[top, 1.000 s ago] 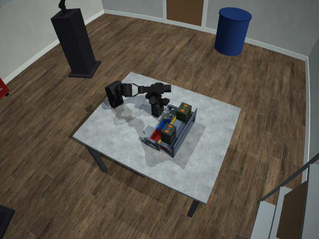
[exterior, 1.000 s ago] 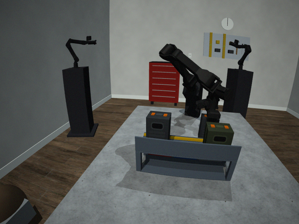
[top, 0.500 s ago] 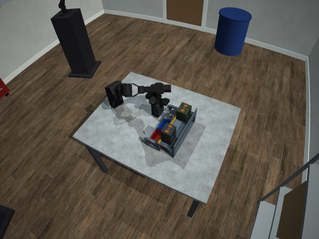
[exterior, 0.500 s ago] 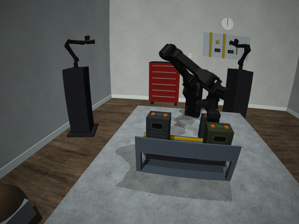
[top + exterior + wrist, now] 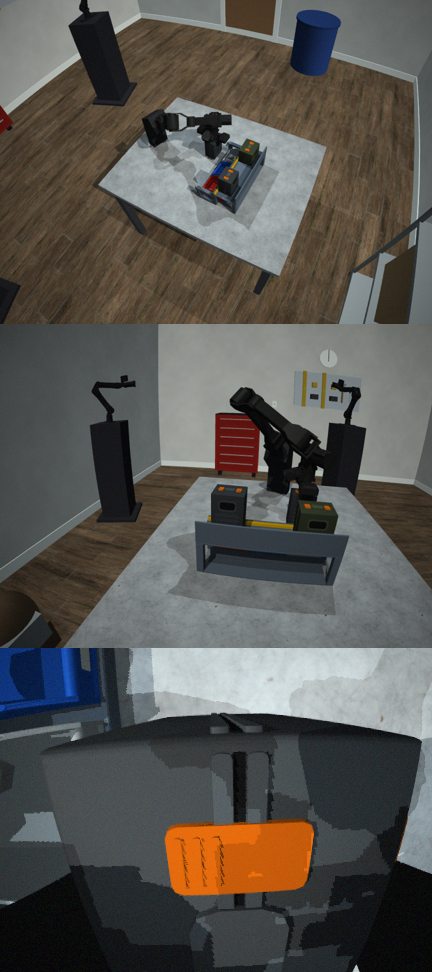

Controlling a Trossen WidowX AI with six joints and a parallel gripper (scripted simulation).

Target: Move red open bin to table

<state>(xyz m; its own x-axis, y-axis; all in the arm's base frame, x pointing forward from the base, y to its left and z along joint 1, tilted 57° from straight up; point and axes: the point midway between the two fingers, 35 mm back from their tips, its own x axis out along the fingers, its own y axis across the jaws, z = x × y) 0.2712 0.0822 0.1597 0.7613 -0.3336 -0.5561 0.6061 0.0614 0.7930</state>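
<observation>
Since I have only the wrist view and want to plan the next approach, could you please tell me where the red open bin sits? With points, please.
Observer: The red open bin (image 5: 210, 183) (image 5: 230, 548) is in the shelf (image 5: 249, 181) (image 5: 265, 536) (image 5: 113, 688), right beside the blue bin (image 5: 221, 168) (image 5: 266, 552) (image 5: 45, 678).
Operator: Thank you; does anything tall stand close to it?
Observer: Yes, a dark grey case with two orange latches (image 5: 226, 186) (image 5: 228, 515) stands on the shelf, just across the yellow rail (image 5: 235, 162) (image 5: 268, 524) from it.

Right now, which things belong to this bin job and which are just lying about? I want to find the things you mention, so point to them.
Job:
- red open bin (image 5: 210, 184)
- shelf (image 5: 249, 184) (image 5: 270, 539)
- table (image 5: 293, 209) (image 5: 139, 603)
- hand (image 5: 213, 141) (image 5: 307, 493)

Just about:
- gripped dark case (image 5: 212, 150) (image 5: 125, 798)
- other dark case (image 5: 228, 182) (image 5: 228, 507)
- green case (image 5: 248, 153) (image 5: 315, 515)
- blue bin (image 5: 219, 168) (image 5: 45, 683)
</observation>
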